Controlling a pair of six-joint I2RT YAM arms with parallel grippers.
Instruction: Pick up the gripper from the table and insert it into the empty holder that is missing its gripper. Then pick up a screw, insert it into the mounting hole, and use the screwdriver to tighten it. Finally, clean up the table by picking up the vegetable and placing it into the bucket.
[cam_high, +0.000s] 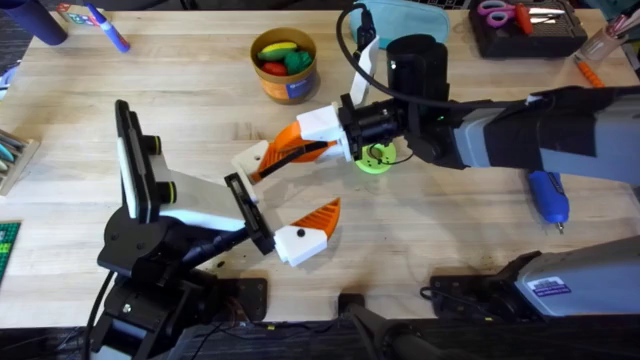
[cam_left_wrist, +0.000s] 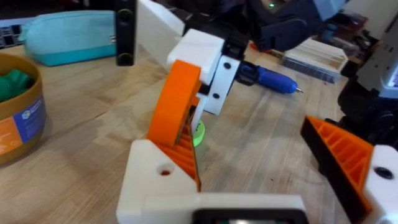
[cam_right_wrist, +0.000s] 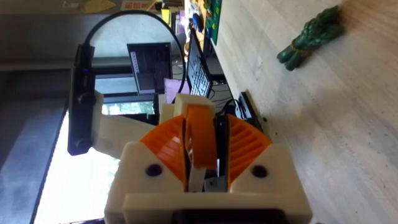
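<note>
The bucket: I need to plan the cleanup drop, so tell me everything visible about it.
The small round tan-orange bucket stands upright on the wooden table, toward the far side, beyond both grippers. A blue label marks its side, seen again in the left wrist view. Its mouth is open, and it already holds toy pieces in yellow, red and green. Neither gripper touches it.

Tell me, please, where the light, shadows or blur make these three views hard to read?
Overhead: even light, soft shadows under the right arm; the screwdriver reads clearly. Left wrist: the near white finger block is blurred, the bucket sharper. Right wrist: a bright window washes out the lower corner behind the orange pads.
</note>
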